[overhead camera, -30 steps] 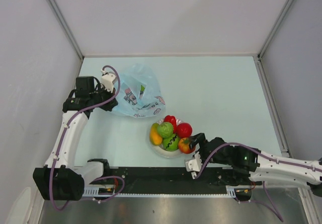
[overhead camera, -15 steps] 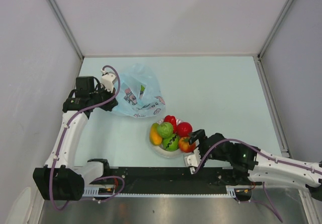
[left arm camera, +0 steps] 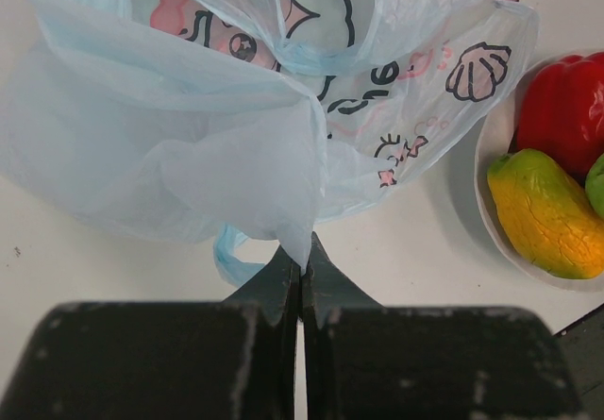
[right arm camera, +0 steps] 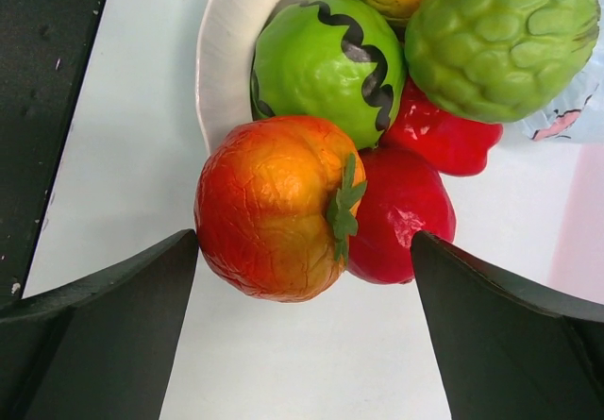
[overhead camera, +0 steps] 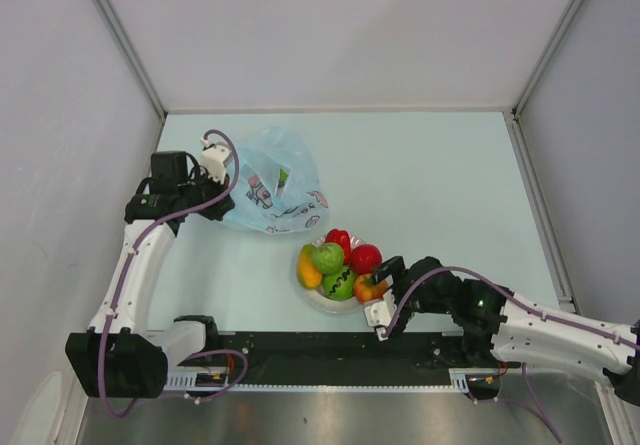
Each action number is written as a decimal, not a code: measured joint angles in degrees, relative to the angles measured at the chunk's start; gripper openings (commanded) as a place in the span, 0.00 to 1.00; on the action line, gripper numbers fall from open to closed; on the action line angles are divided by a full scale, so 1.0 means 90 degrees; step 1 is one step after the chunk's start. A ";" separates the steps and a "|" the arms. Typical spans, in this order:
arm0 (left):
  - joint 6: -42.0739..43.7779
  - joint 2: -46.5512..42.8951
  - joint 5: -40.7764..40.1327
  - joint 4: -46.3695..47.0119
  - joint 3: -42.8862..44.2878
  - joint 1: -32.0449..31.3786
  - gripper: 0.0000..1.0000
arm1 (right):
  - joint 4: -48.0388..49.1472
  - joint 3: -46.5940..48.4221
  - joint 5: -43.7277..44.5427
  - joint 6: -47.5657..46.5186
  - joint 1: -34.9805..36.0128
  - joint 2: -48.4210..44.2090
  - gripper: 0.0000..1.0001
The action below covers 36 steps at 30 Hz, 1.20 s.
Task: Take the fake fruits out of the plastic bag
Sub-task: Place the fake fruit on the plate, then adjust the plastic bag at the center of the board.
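Fake fruits (overhead camera: 327,258) heaped outside the plastic bag (overhead camera: 272,183); bag contents unconfirmed.
Top view: I note the left gripper (overhead camera: 222,197) clamped on the bag, which lies just ahead of it, and the right gripper (overhead camera: 383,287) at the fruit heap. Left wrist: fingers (left arm camera: 283,283) pinch a fold of film; the bag looks slack, but I cannot tell whether it is empty. Right wrist: jaws wide, straddling the orange-red fruit (right arm camera: 274,208) at the white plate (right arm camera: 219,33) edge, not touching; I judge they are lining up to grasp it.

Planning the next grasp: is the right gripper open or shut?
Open: the right gripper has its fingers wide apart, flanking the orange-red fruit.
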 measured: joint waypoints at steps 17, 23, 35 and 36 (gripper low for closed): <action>-0.0005 0.0056 0.0146 -0.0029 -0.0041 0.0000 0.00 | -0.1022 0.0605 -0.0308 0.0418 -0.0056 -0.0872 1.00; -0.0012 -0.0189 0.0381 -0.0168 -0.0041 0.0000 0.00 | -0.0969 0.1994 -0.0544 0.0806 -0.0760 -0.0369 0.92; 0.0007 -0.1241 0.0724 -0.0199 0.0231 0.0000 0.00 | 0.1936 0.4881 -0.1246 0.2421 -0.1795 0.5408 0.73; 0.0010 -0.1260 0.0721 -0.0197 0.0223 0.0000 0.00 | 0.2047 0.5013 -0.1241 0.2463 -0.1797 0.5773 0.72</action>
